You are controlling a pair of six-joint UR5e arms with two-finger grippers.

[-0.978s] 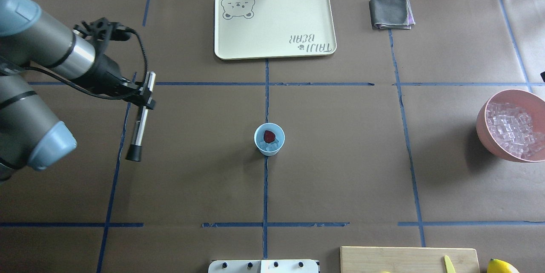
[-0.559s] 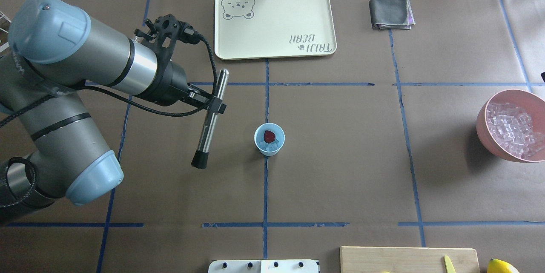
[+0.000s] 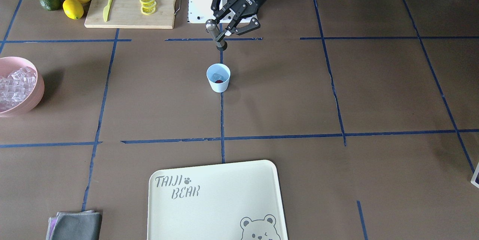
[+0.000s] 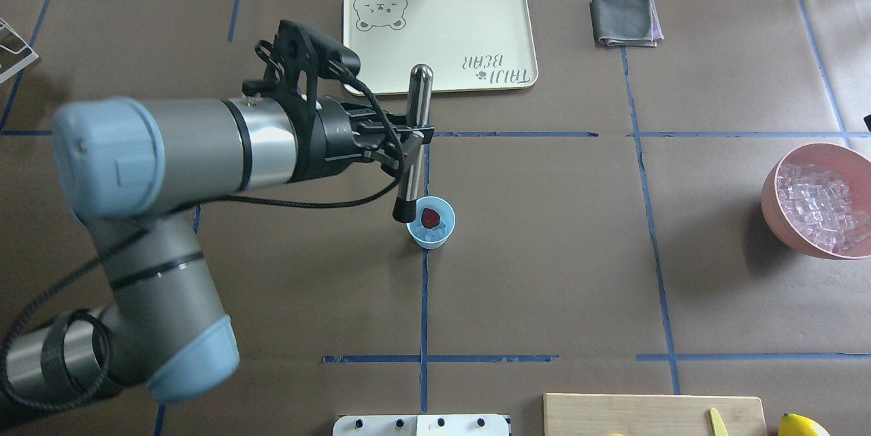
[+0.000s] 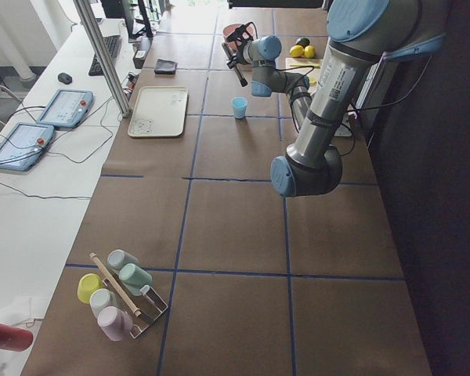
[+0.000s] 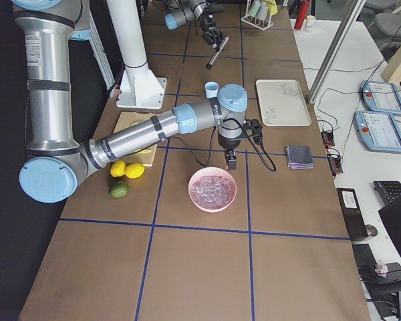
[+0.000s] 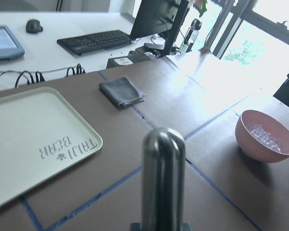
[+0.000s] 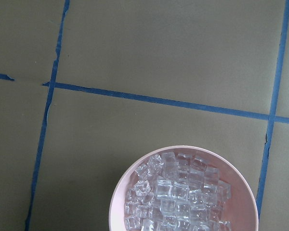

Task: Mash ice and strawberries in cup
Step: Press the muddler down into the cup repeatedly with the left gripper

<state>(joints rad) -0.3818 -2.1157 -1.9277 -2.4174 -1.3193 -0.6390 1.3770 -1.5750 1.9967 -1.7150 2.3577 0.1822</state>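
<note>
Cup (image 3: 219,85) with a red strawberry (image 4: 429,218) and ice (image 4: 431,236) inside stands upright at the middle of the surface (image 4: 544,273), on a blue tape line. A second ago the left arm was out at the surface's left edge; it has since swung in, and the left fingers (image 3: 243,27) stay clenched on a steel muddler (image 4: 418,99), grasped about mid-shaft. From overhead, the muddler's black tip now overlaps the cup's left rim. The front view shows that tip clear of the cup and raised, on the robot's side of it, so nothing has been pressed yet: berry and cubes look whole. By this reading the approach is nearly over, and what remains is to centre the tip over the opening and bring it down.

How high the tip hangs over the rim cannot be read from any view. The left wrist camera shows only the muddler's rounded top; the cup and the fingers are out of its frame. From the front, the cup wall hides most of the contents. The right arm is outside the overhead frame; the side view shows the right fingers (image 6: 231,162) hanging near a pink bowl (image 4: 772,201) of ice, but too small to tell whether they are released or clenched.
</note>
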